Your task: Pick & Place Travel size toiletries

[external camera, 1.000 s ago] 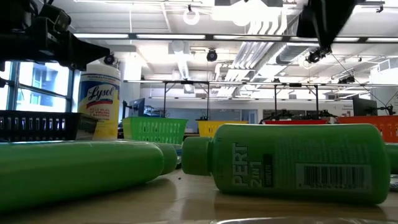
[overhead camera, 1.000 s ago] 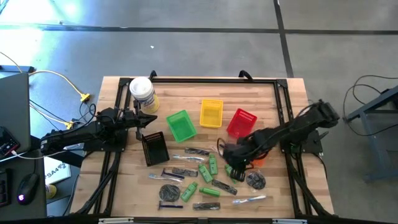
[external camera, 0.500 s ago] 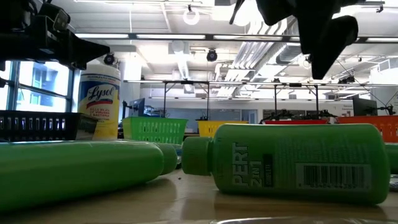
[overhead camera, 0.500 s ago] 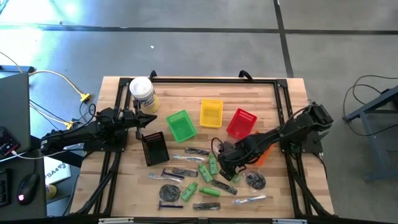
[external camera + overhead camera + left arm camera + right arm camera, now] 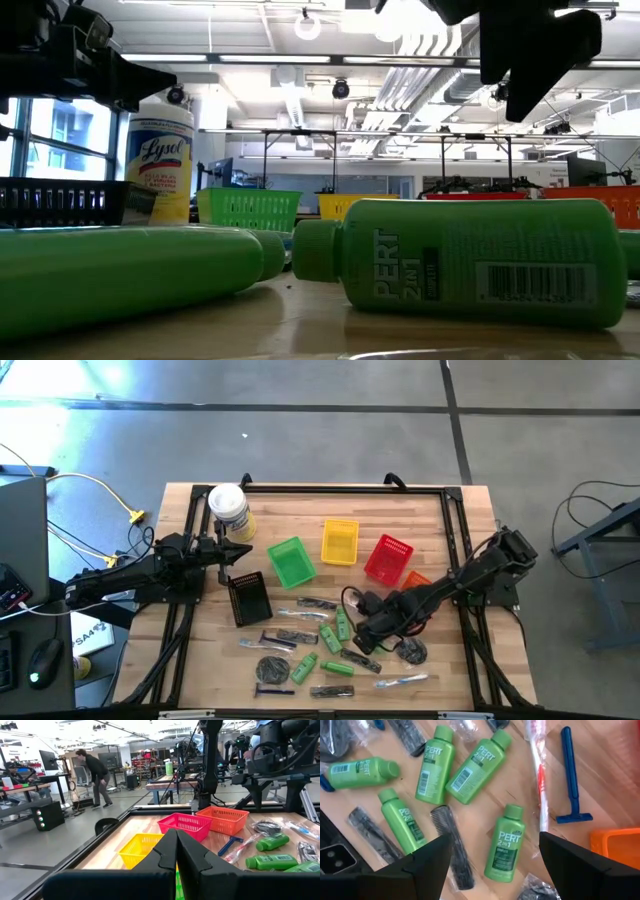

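Note:
The toiletries lie scattered on the near middle of the table (image 5: 200, 660). Among them are green bottles (image 5: 436, 764) (image 5: 479, 765) (image 5: 505, 842), dark combs (image 5: 452, 845), a blue razor (image 5: 572, 775) and a wrapped toothbrush (image 5: 537, 775). My right gripper (image 5: 363, 636) (image 5: 495, 862) hangs open above them, pointing steeply down. One green bottle lies on its side below the gap between its fingers, untouched. My left gripper (image 5: 240, 552) (image 5: 177, 851) waits shut at the table's left, holding nothing.
Green (image 5: 291, 561), yellow (image 5: 340, 542), red (image 5: 388, 557) and orange (image 5: 416, 578) baskets stand in a row behind the items, and a black basket (image 5: 248, 598) at the left. A white-lidded jar (image 5: 229, 510) stands at the far left. People show in the room beyond the table (image 5: 97, 775).
My right gripper has swung a little toward the table's left and near edge, has sunk slightly over the bottles, and has rolled about its own pointing line. The toiletries lie where they were.

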Controlling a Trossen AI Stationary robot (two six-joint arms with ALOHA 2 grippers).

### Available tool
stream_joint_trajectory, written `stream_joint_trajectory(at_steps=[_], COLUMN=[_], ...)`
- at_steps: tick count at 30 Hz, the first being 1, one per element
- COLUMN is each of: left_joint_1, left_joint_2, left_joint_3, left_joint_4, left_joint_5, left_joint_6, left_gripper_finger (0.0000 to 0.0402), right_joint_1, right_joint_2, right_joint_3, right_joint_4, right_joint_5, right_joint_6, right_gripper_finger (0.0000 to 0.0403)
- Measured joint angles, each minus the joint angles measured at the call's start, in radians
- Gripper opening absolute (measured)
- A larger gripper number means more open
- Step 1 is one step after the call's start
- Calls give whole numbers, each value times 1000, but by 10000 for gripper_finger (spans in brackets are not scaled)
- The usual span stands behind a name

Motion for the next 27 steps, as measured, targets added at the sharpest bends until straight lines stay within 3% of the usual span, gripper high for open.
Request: stream_joint_trajectory(at_steps=[8,18,27], left_joint_1=[0,0,0], left_joint_2=[0,0,0], left_joint_3=[0,0,0], left_joint_4=[-1,-2,-2], left_joint_5=[-2,-2,0], left_joint_6=[0,0,0], left_gripper_finger=[0,0,0], right_joint_1=[9,36,58], right_joint_2=[30,141,147], right_joint_3=[2,0,0], right_joint_4=[11,27,26], right_joint_5=[3,-77,-43], right_joint_6=[52,86,127], right_gripper_finger=[290,290,290])
